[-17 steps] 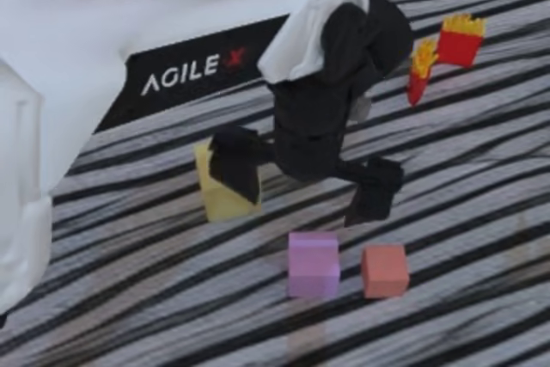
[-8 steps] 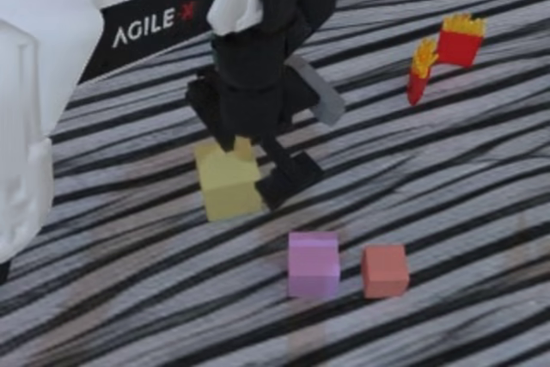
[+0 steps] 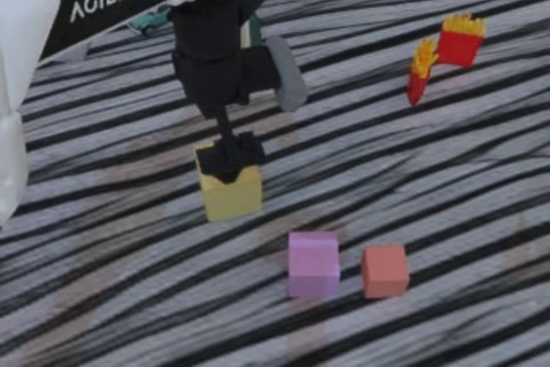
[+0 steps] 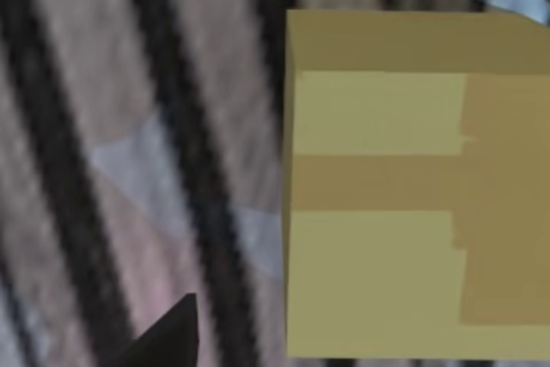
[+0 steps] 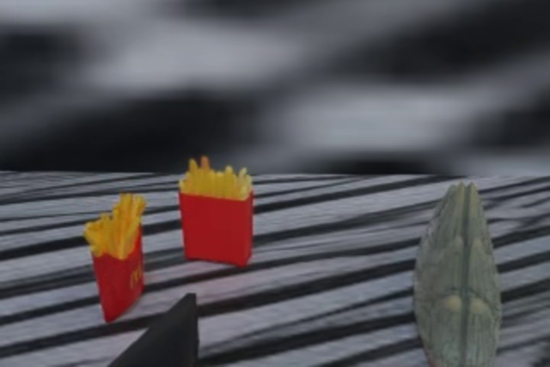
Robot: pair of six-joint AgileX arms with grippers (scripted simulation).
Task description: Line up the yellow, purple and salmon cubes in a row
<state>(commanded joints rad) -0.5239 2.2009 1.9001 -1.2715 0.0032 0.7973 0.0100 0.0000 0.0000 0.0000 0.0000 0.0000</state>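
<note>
Above the yellow cube (image 3: 230, 193), the left gripper (image 3: 230, 156) (grasp state unclear) should centre itself before closing.

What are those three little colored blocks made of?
Hard to say for certain. The yellow cube, purple cube and salmon cube all show flat, even colour with no shine or grain, so they look like matte painted wood or plastic.

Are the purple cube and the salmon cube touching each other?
Apart. The top view shows a strip of striped table between the purple cube and the salmon cube, which sit side by side.
</note>
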